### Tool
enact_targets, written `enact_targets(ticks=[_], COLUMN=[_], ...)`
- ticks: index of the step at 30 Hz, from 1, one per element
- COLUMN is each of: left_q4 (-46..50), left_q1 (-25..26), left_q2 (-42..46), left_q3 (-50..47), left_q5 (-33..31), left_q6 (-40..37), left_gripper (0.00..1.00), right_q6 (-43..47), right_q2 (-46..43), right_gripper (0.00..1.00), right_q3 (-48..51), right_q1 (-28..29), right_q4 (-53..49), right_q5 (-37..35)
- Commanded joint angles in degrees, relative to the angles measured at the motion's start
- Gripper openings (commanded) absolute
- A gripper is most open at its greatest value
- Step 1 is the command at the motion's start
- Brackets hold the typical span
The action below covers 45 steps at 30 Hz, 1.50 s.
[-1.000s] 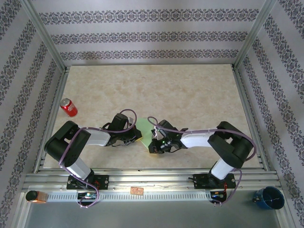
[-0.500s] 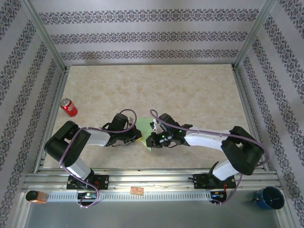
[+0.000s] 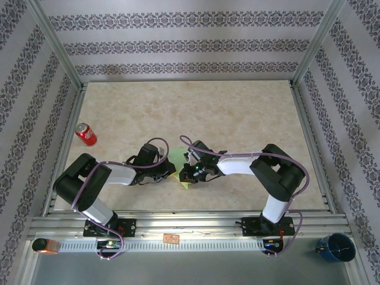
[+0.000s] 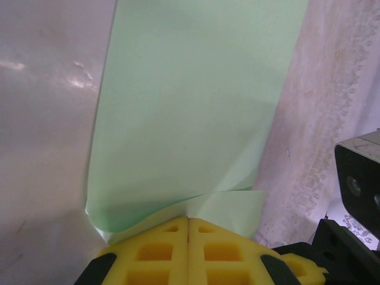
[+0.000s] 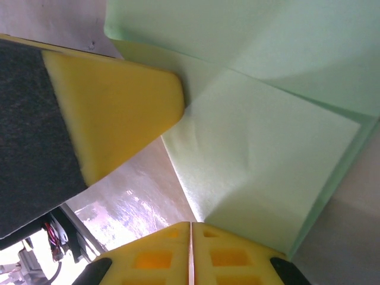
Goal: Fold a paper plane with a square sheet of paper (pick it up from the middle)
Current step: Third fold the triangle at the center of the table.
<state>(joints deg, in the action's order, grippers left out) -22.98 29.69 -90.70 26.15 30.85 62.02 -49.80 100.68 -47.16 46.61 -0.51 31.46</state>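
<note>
The left hand [image 4: 189,221] has its yellow pads pressed flat together, pinching the near edge of the light green sheet of paper [image 4: 190,107]. The sheet spreads away from the pads over the bench [image 3: 237,113]. The right hand [image 5: 191,224] is slightly open, its pads just apart at a folded flap of the same sheet. In the right wrist view a creased panel lies over the layer beneath it, and one yellow finger [image 5: 113,113] of the left hand touches the paper at the fold from the left. Seen from above, the two hands come nearly tip to tip over the sheet, with the arms reaching in low from either side. The paper sits toward the middle of the bench's near edge, partly covered by the hands. One green corner shows on their far side and another on their near side. A red can [image 3: 86,135] sits near the bench's left edge, well apart from the paper.
</note>
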Motion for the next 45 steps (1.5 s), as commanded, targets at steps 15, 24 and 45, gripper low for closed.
enact_targets(ticks=[15,24,45], left_q4=[7.6,9.1,18.4], left_q1=[2.9,5.9,1.7], left_q2=[9.5,5.6,2.3], left_q3=[0.2,2.0,3.4], left_q5=[-3.9,-2.3,-9.3], left_q6=[-2.5,-5.6,-7.3], left_gripper=[0.14,0.05,0.04], right_q6=[6.5,7.6,7.2], right_q2=[0.6,0.5,1.1], right_gripper=[0.07,0.06,0.05], right_q3=[5.7,4.3,5.3], right_q1=[-2.3,-3.5,-3.6], right_q4=[-4.2,-5.5,-5.9], right_q5=[-0.9,0.0,-0.1])
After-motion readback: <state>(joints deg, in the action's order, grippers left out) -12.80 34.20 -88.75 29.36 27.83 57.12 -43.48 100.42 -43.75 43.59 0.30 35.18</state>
